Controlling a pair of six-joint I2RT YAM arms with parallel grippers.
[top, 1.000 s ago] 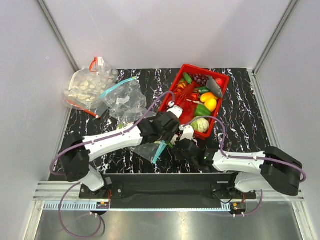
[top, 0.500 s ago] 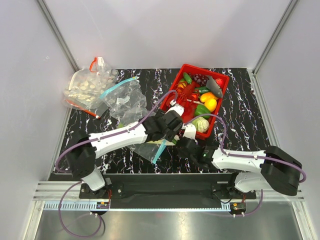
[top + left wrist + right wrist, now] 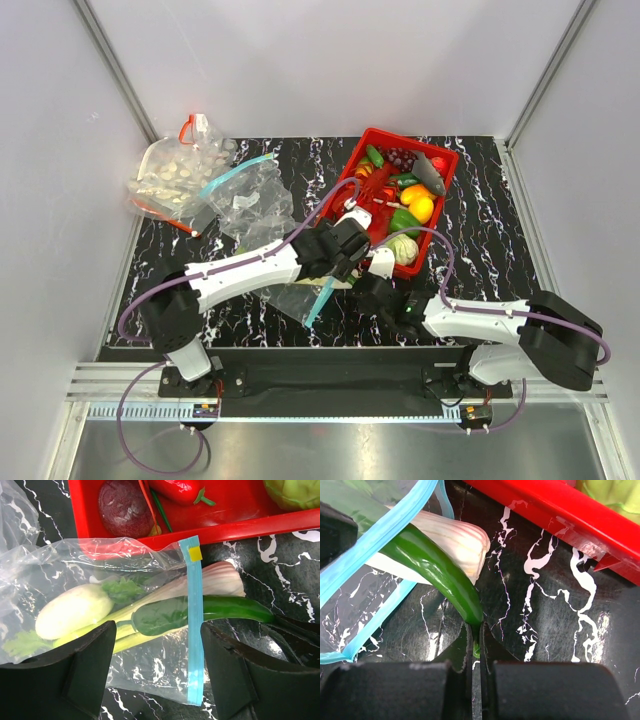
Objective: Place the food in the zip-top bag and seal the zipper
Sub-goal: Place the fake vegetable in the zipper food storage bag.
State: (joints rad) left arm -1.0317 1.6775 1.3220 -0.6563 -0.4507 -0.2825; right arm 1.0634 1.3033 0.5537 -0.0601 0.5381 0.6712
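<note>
The zip-top bag (image 3: 150, 680) lies flat just in front of the red basket (image 3: 240, 527), with its teal zipper (image 3: 195, 630) unsealed. Inside it lie a white radish (image 3: 75, 610) and the green leaves of the leek. The leek's white bulb (image 3: 220, 577) pokes out of the mouth. A long green vegetable (image 3: 225, 607) lies half in and half out across the zipper. My left gripper (image 3: 158, 650) hovers open over the bag's mouth and holds nothing. My right gripper (image 3: 476, 635) is shut on the tapered tip of the green vegetable (image 3: 440, 575), beside the leek bulb (image 3: 460, 542).
The red basket (image 3: 440, 160) holds a grey fish, yellow, red and green produce and a pale cabbage (image 3: 402, 249). At the back left lie another crinkly clear bag (image 3: 250, 205) and a bag with a red zipper (image 3: 175, 175).
My left gripper has shifted a little right, toward the basket, and its jaws stand slightly wider. The right gripper has hardly moved.
</note>
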